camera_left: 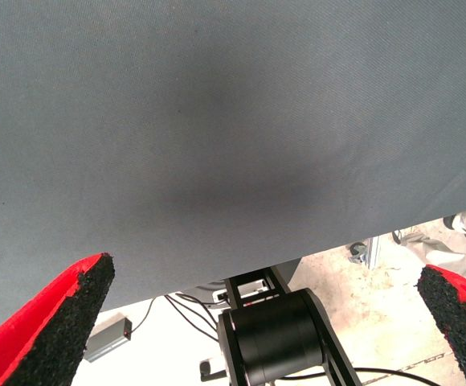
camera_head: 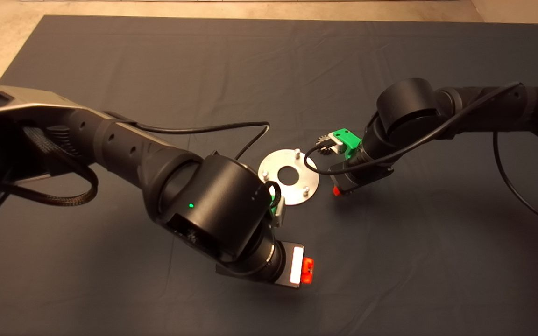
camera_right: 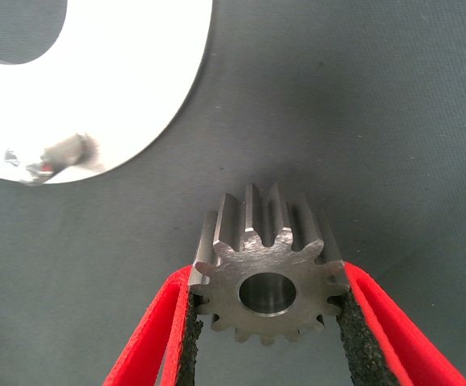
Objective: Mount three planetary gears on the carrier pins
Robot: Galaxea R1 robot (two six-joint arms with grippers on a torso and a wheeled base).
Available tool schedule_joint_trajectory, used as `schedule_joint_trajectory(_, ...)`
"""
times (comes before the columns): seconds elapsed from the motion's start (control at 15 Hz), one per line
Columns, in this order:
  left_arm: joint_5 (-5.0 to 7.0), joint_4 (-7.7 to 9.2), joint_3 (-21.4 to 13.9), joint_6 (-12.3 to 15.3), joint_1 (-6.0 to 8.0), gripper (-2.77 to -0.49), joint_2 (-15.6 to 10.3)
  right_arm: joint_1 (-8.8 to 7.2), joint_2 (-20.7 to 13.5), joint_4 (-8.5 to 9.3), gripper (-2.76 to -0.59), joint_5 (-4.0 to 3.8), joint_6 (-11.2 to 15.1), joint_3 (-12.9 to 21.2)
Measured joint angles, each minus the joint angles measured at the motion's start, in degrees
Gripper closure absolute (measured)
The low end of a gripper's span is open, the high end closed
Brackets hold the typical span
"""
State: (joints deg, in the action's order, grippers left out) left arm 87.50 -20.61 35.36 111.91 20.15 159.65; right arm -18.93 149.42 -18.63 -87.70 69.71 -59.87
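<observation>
One planetary gear (camera_right: 267,273) sits pinched in the right gripper (camera_right: 267,322) at frame centre-right, beside the carrier disc (camera_head: 288,177); misaligned with a carrier pin (camera_head: 297,151), it could jam, while the left gripper (camera_left: 265,322) gapes wide, empty.

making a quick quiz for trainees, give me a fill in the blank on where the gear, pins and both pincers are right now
1. The right pincer is shut on a planetary ____.
2. The silver disc carries ____ carrier pins, all bare.
3. The held planetary gear hangs beside the disc, over the dark ____.
4. The left pincer is ____, holding nothing.

Missing words: gear; three; mat; open
</observation>
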Motion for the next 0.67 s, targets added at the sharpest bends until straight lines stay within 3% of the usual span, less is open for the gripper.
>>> schedule_joint_trajectory(0.67, -0.02, 0.0, 0.0, 0.0, 0.0, -2.75, 0.1, -1.24, 4.3, 0.35, -1.05, 0.0, 0.2, -0.3)
